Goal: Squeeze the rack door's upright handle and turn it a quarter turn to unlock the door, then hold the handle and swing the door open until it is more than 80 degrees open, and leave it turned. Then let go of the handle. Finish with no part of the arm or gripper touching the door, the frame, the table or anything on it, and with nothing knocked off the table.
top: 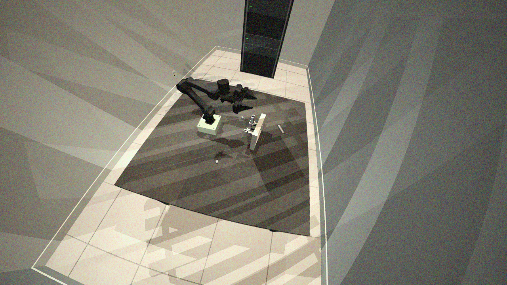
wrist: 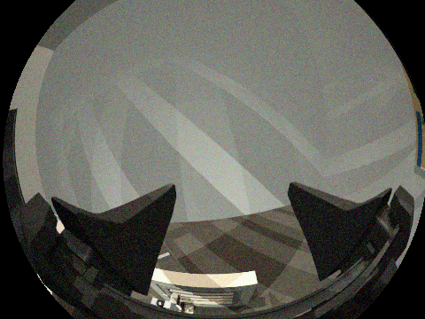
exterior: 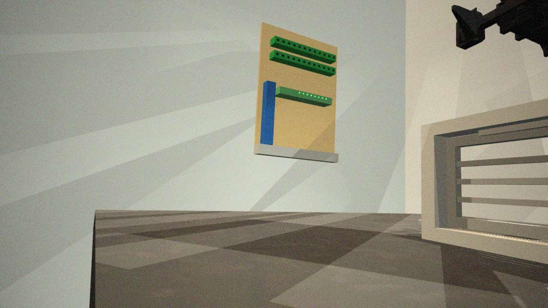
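One arm [top: 198,101] is seen, mounted on one pale base block [top: 206,129], and one tool [top: 254,103] [exterior: 470,30] [wrist: 235,190] is carried by it. Its two fingers are spread wide, with nothing pinched between them, and are held above the counter [top: 198,191] [exterior: 268,256] [wrist: 235,248]. One pale frame [top: 253,141] [exterior: 427,176] [wrist: 208,279] is stood upright on the counter, in front of the base block, and one barred door [exterior: 452,172] is set within it. Three slim horizontal bars are shown between the door's thicker rails. The frame's long axis is laid level, and in the top view it is slanted from upper right to lower left. The handle fittings [top: 252,122] are placed on the frame's arm-facing side; which way the handle is turned cannot be told. One pale rod [top: 280,128] and two small white blocks are spread around the frame, apart from it.
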`<state>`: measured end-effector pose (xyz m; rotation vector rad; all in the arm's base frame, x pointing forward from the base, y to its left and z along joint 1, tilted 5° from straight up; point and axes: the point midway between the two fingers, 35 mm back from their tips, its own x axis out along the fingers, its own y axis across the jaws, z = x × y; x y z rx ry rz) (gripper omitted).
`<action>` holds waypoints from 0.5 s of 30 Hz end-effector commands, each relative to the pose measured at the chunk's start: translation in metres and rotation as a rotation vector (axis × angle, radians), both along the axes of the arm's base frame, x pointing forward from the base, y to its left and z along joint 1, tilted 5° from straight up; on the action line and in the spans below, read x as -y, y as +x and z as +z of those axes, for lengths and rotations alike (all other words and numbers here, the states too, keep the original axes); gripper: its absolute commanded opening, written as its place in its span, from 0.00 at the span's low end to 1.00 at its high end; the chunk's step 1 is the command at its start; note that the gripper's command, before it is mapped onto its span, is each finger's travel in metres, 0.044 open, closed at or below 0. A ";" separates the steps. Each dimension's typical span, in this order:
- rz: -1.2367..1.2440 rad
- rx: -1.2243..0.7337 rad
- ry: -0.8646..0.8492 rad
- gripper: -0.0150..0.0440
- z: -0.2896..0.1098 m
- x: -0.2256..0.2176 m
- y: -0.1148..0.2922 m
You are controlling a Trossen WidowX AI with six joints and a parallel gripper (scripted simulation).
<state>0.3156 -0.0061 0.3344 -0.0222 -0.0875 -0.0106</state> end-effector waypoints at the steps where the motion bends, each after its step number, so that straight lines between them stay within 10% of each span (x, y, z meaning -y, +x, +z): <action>1: 0.001 -0.005 0.001 0.89 -0.001 0.000 0.001; 15: 0.057 -0.377 0.079 0.76 -0.046 -0.027 0.041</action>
